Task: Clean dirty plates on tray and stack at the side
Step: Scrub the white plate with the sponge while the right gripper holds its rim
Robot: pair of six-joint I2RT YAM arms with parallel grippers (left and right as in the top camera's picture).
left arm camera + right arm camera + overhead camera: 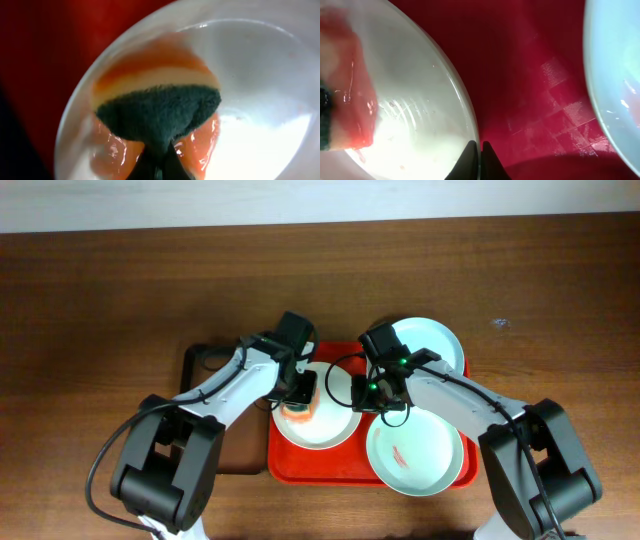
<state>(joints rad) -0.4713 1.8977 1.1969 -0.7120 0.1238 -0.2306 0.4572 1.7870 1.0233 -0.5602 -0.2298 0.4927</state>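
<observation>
Three pale plates lie on the red tray (340, 463): one at the left (325, 430), one at the back right (440, 340), one at the front right (420, 455) with red smears at its centre. My left gripper (298, 395) is shut on an orange sponge with a dark green pad (160, 107) and presses it onto the left plate (260, 100). My right gripper (368, 393) is shut on that plate's right rim (470, 125), with the red tray (530, 75) beside it.
A narrow black tray (205, 365) with a brown base stands left of the red tray, partly under my left arm. Brown wooden table (100, 300) lies all around.
</observation>
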